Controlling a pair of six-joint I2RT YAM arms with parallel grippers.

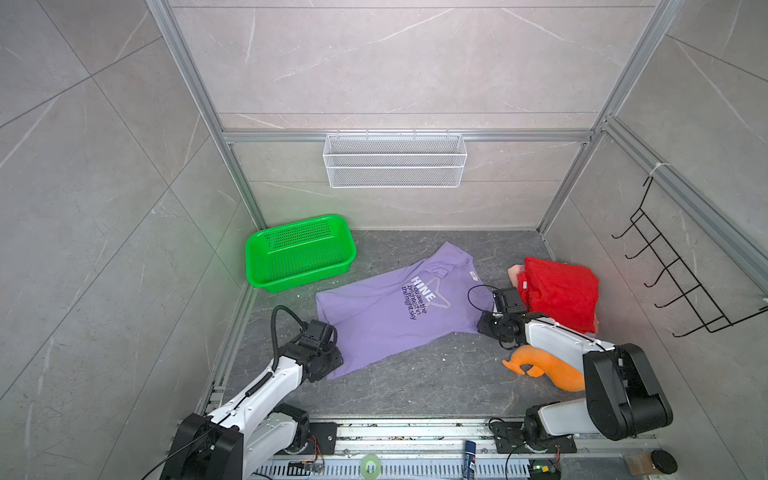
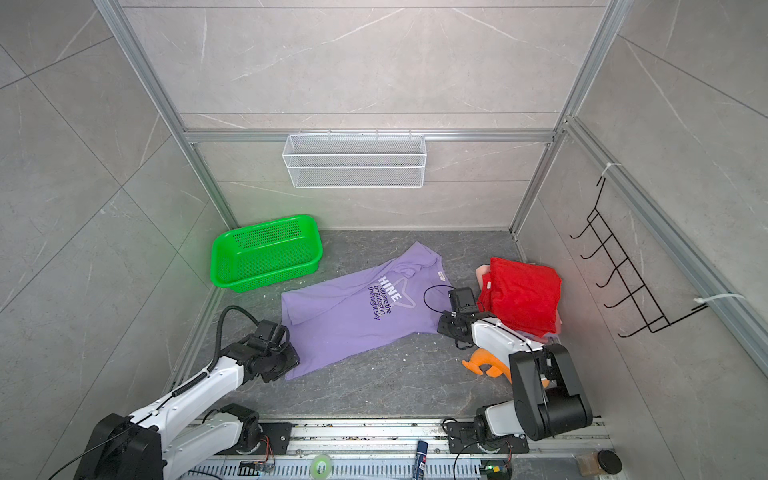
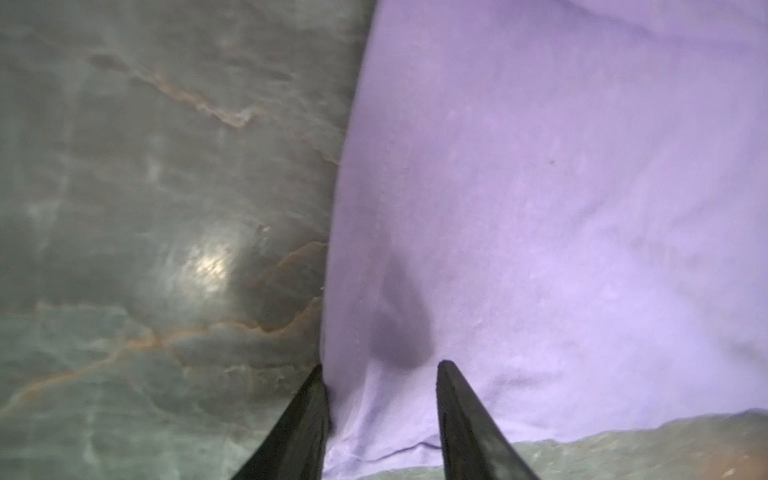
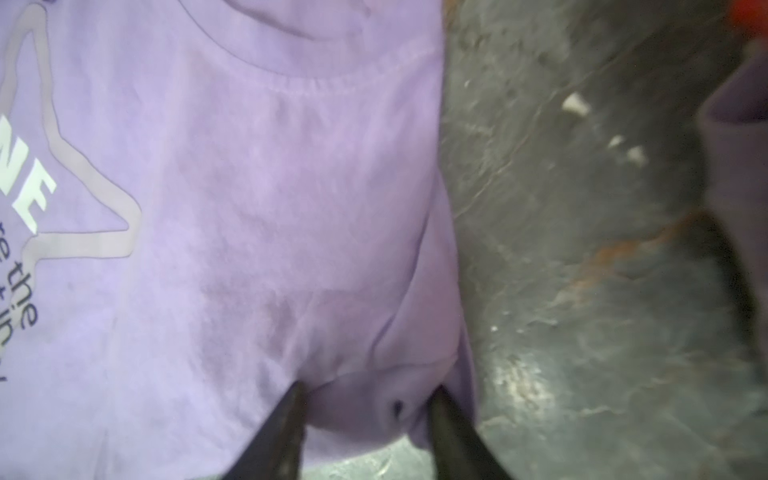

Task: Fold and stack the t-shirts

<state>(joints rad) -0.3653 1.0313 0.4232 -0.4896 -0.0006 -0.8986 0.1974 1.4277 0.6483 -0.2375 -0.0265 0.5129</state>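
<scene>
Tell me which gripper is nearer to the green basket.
Left. The left gripper is at the near left corner of the lavender shirt, in front of the basket; the right gripper is across the shirt, beside the red shirt.

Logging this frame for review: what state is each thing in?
Lavender tee: spread on the table, one side folded in.
Red tee: folded, atop pink tee.
Green basket: upright, empty.
Wire basket: empty.
Plush: lying on the table.
Left gripper: open, at lavender tee's edge.
Right gripper: open, at lavender tee's edge.
</scene>
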